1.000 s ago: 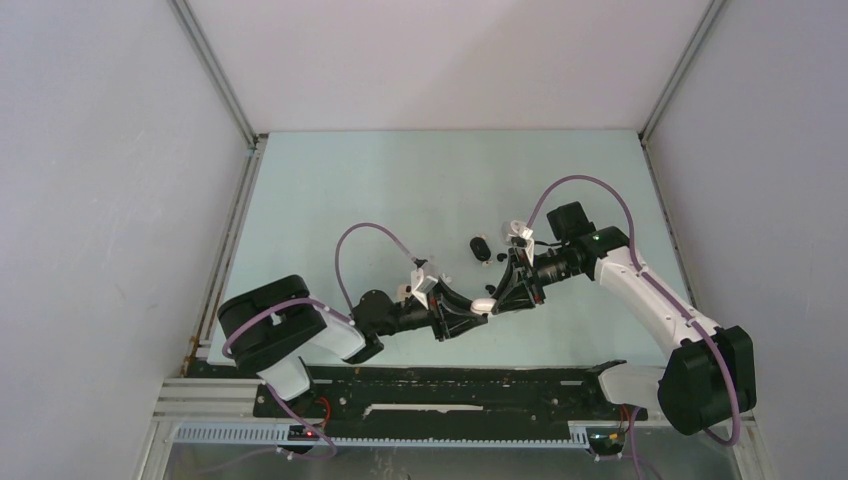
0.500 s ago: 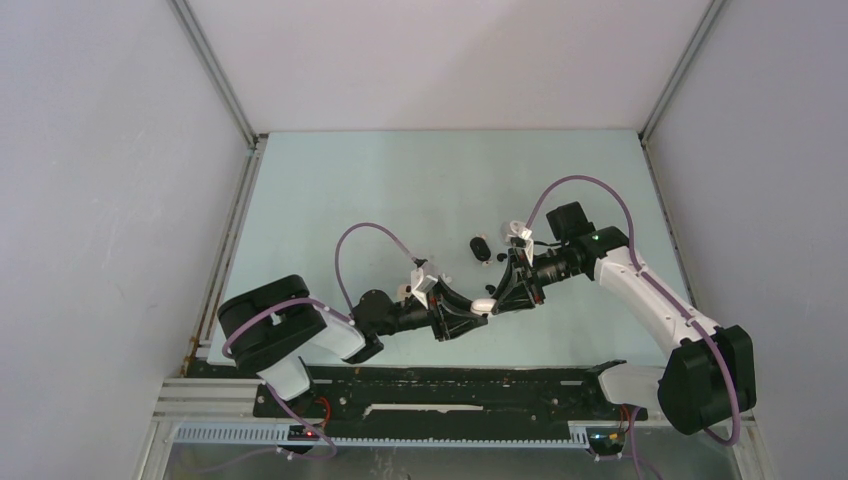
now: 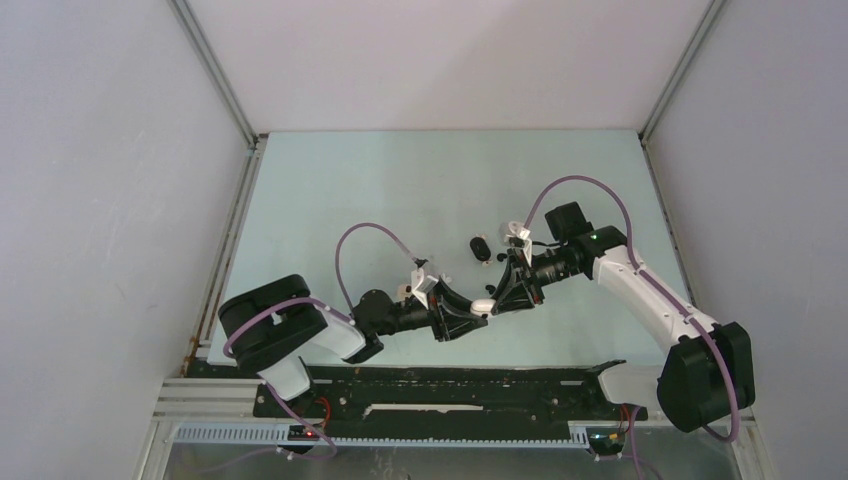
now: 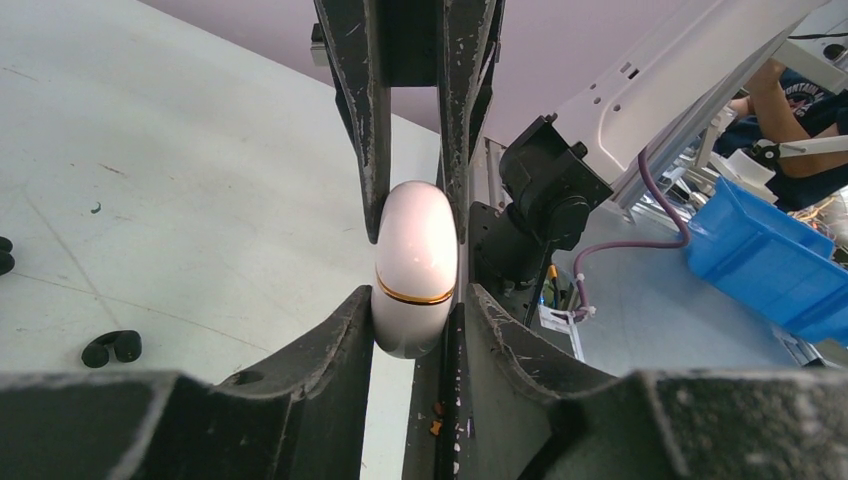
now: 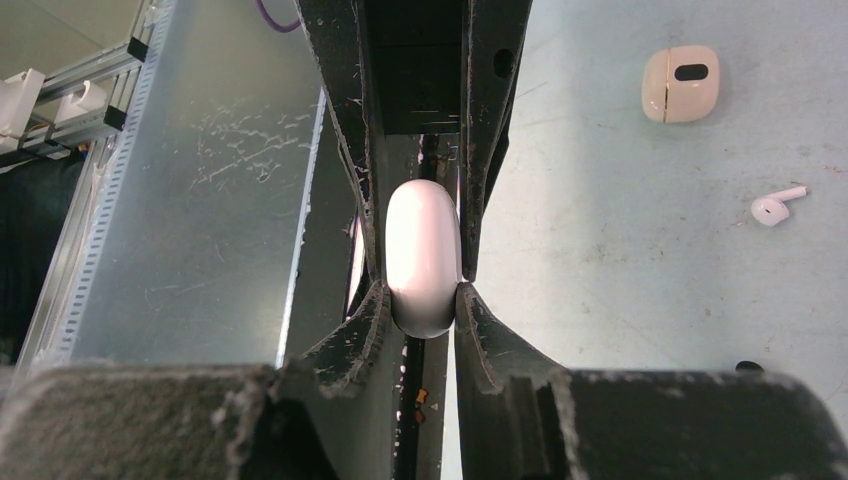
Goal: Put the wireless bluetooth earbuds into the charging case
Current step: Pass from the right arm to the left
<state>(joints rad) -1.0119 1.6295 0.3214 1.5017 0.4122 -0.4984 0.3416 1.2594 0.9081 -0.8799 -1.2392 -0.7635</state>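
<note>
Near the middle of the top view, toward the lower edge of the pale worktop, the two arms meet tip to tip on a white case. Only the right jaws clamp it, narrowed to the case's width and pressing its sides; the left jaws stand around it, a little open. In the left wrist view, the left jaws reach loosely around the lower half of the case from the frame bottom, and the right jaws reach down from the top to pinch the upper half. A thin gold band rings the case between the two pairs of jaws, and the case is shut. A black case lies on the worktop just above the jaws in the top view, apart from them. At the lower left of the left wrist view, black buds lie on the worktop, apart from each other. At the upper right of the right wrist view sits a beige case. Below it, apart, lies a white bud with a short stem.
</note>
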